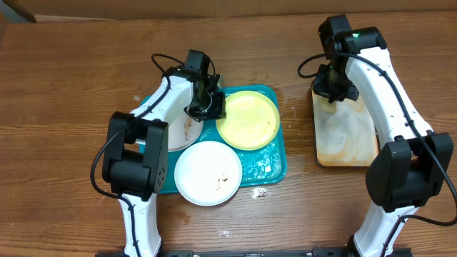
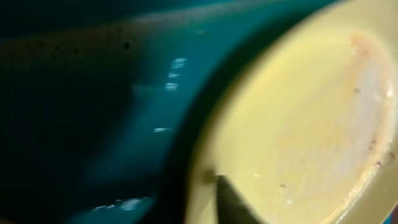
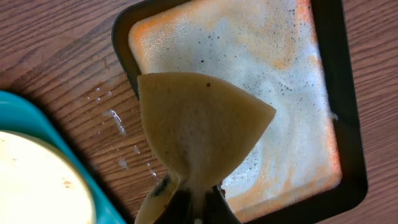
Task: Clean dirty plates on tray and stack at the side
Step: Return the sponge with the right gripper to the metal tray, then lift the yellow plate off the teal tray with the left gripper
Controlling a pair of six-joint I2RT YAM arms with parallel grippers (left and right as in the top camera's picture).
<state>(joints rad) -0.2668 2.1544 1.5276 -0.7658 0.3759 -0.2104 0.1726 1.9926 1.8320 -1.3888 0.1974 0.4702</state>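
Note:
Three plates lie on the teal tray [image 1: 265, 170]: a pale yellow-green plate [image 1: 250, 121] at the back right, a white plate [image 1: 208, 173] with brown crumbs in front, and another white plate [image 1: 175, 134] half hidden under my left arm. My left gripper [image 1: 203, 107] is at the yellow-green plate's left rim. In the blurred left wrist view one dark finger [image 2: 233, 202] lies on the yellow-green plate [image 2: 298, 124] just inside its rim; the other finger is hidden. My right gripper [image 1: 334, 87] is shut on a soapy tan sponge [image 3: 199, 124].
A narrow black-rimmed tray [image 1: 346, 135] with foam and rust-coloured stains lies on the wooden table to the right, under the right gripper and sponge. Water drops and small scraps lie on the wood [image 1: 260, 193] in front of the teal tray.

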